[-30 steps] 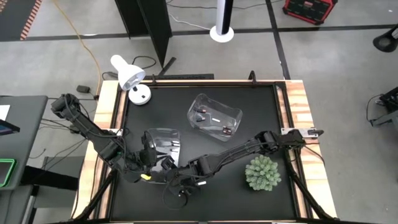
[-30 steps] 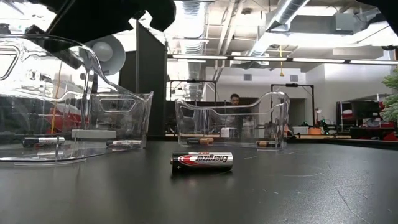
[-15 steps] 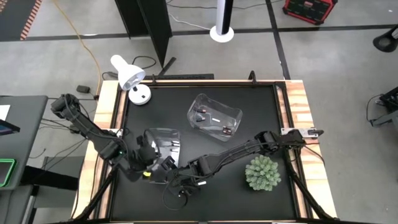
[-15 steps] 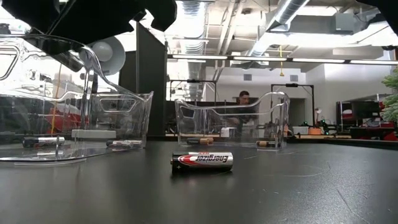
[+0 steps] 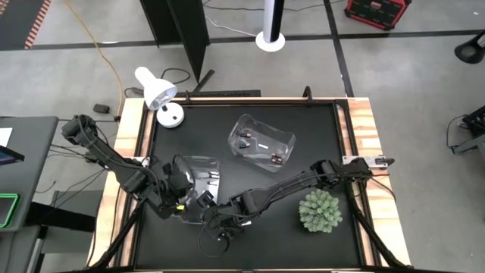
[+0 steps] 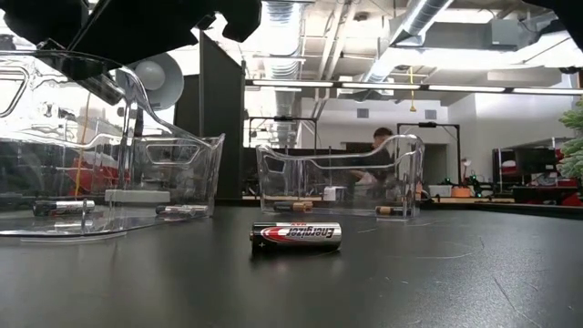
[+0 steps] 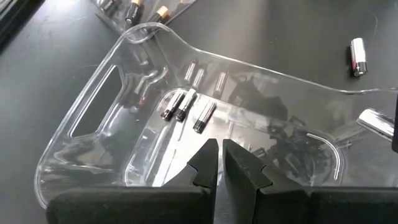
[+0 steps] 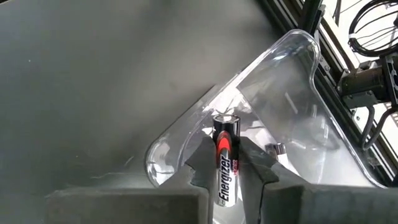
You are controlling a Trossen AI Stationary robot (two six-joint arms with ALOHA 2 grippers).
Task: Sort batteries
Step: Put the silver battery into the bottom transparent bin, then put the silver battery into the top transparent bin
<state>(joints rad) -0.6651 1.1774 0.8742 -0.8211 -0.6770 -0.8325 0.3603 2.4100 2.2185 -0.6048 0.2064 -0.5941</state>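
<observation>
Two clear plastic bins stand on the black table: a near one [image 5: 198, 178] and a far one [image 5: 261, 140]. Three silvery-white batteries [image 7: 186, 109] lie on the near bin's floor, and dark ones with copper ends [image 5: 276, 158] lie in the far bin. One black-and-red battery [image 6: 296, 234] lies on its side on the table. My left gripper [image 7: 219, 158] is shut on nothing and hovers over the near bin's near wall. My right gripper [image 8: 227, 168], at the near bin's corner [image 8: 186, 146], is shut on a black, red and silver battery [image 8: 225, 155]. My right gripper pinches the battery's black-and-red body [image 8: 222, 174] between its two fingers. The battery lies along the fingers, and its black end [image 8: 225, 121] sticks out forward toward the bin's clear wall. It is lifted clear of the table.
A white desk lamp [image 5: 159, 95] stands at the far left corner and a green plant [image 5: 318, 211] at the near right. A cable loop [image 5: 220, 235] lies near the right gripper. A person shows in the room behind the far bin [image 6: 378, 146].
My left gripper has moved a little toward the far edge, over the near bin. The right gripper has kept still with its battery. The person in the background has walked to the right.
</observation>
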